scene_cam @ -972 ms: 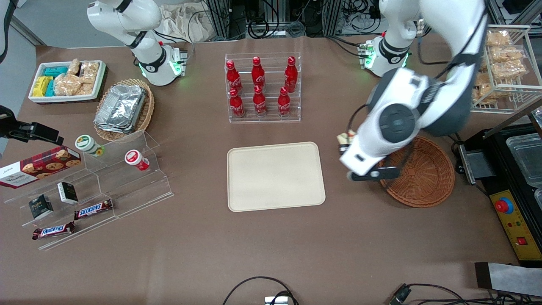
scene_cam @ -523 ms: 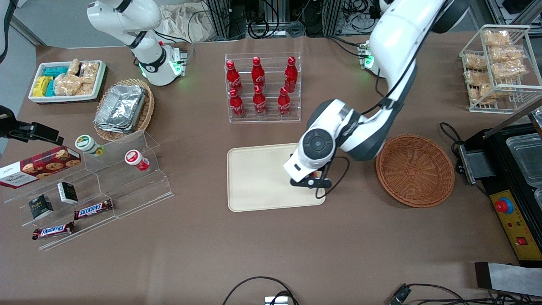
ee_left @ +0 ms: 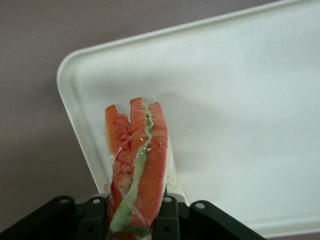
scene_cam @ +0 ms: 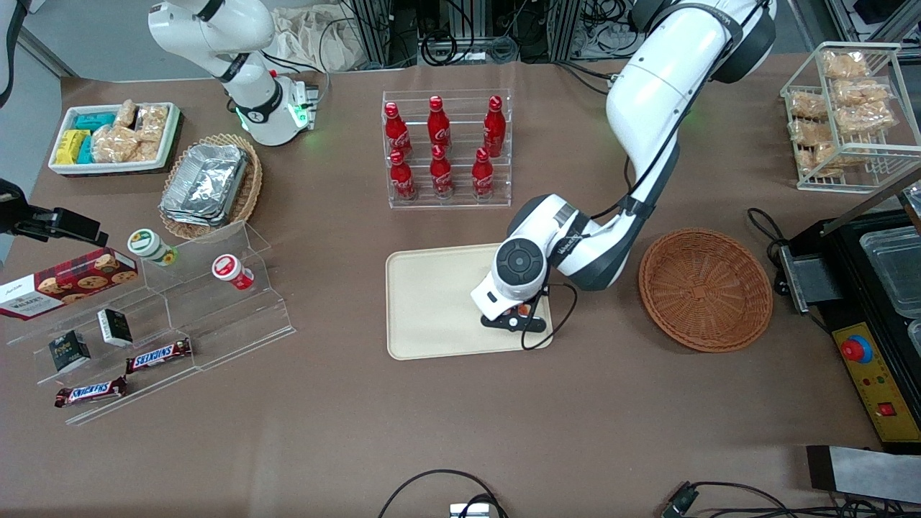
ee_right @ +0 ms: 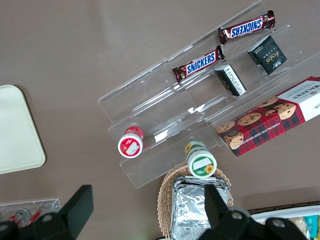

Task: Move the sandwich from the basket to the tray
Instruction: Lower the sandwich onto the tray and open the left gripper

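Above the tray, at its corner nearest the basket and toward the front camera, the gripper of the left arm hangs low, and its jaws are closed narrow on the sandwich. From the wrist camera the sandwich is seen between the two black fingers, wrapped in clear film, with orange-red layers and one pale green layer along the cut edge, and a little white bread at its side. It stands over the pale surface of the tray, close to the rounded corner and the low rim; I cannot tell if it already touches the tray. In the front view only a small orange spot of it shows under the wrist. The basket sits on the brown counter beside the tray, toward the working arm's end, and holds nothing. Farther from the front camera than the tray stands a clear rack with six red bottles. Toward the parked arm's end lie a clear stepped stand with chocolate bars, a cookie box and two small cups, and also a lighter basket with foil containers.
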{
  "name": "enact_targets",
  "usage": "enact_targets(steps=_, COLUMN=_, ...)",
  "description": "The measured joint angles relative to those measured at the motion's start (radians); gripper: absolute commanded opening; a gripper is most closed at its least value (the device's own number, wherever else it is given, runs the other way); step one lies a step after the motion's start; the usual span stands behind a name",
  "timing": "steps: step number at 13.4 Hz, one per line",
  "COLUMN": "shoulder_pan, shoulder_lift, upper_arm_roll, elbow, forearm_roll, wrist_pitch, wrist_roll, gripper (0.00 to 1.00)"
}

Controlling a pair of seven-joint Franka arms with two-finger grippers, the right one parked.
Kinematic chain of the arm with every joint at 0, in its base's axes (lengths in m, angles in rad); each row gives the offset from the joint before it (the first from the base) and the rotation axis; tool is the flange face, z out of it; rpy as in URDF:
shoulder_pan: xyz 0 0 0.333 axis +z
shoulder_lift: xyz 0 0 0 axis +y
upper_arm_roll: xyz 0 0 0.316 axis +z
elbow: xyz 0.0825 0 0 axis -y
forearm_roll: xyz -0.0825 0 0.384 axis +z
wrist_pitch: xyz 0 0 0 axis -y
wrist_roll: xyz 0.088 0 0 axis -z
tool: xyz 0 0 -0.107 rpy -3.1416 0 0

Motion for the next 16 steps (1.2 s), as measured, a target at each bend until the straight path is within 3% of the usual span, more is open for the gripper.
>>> enact_targets(steps=1, shoulder_pan=0.002, shoulder_lift=0.012, upper_arm_roll=0.004, elbow=0.0, forearm_roll=0.014, wrist_pitch=0.022, wrist_roll=0.009, gripper=0.0)
enact_targets(steps=2, shoulder_pan=0.004, shoulder_lift=0.024, upper_arm_roll=0.006, elbow=0.001, forearm_roll=0.02, wrist_pitch=0.044, wrist_roll=0.032, gripper=0.13)
enact_targets(steps=3, shoulder_pan=0.006, shoulder_lift=0.031, upper_arm_roll=0.007, elbow=0.002, forearm_roll=0.02, wrist_pitch=0.058, wrist_roll=0.052, gripper=0.36)
enact_targets(steps=4, shoulder_pan=0.007, shoulder_lift=0.033, upper_arm_roll=0.007, elbow=0.005, forearm_roll=0.02, wrist_pitch=0.06, wrist_roll=0.059, gripper=0.96)
enact_targets(steps=5, shoulder_pan=0.009, shoulder_lift=0.033, upper_arm_roll=0.008, elbow=0.012, forearm_roll=0.02, wrist_pitch=0.06, wrist_roll=0.062, gripper=1.0)
enact_targets(steps=11, shoulder_pan=0.045, shoulder_lift=-0.058, upper_arm_roll=0.005, elbow=0.041, forearm_roll=0.02, wrist_pitch=-0.088, wrist_roll=0.071, gripper=1.0)
enact_targets(steps=16, shoulder_pan=0.069, shoulder_lift=-0.245, upper_arm_roll=0.005, elbow=-0.114, forearm_roll=0.02, wrist_pitch=-0.118, wrist_roll=0.071, gripper=1.0)
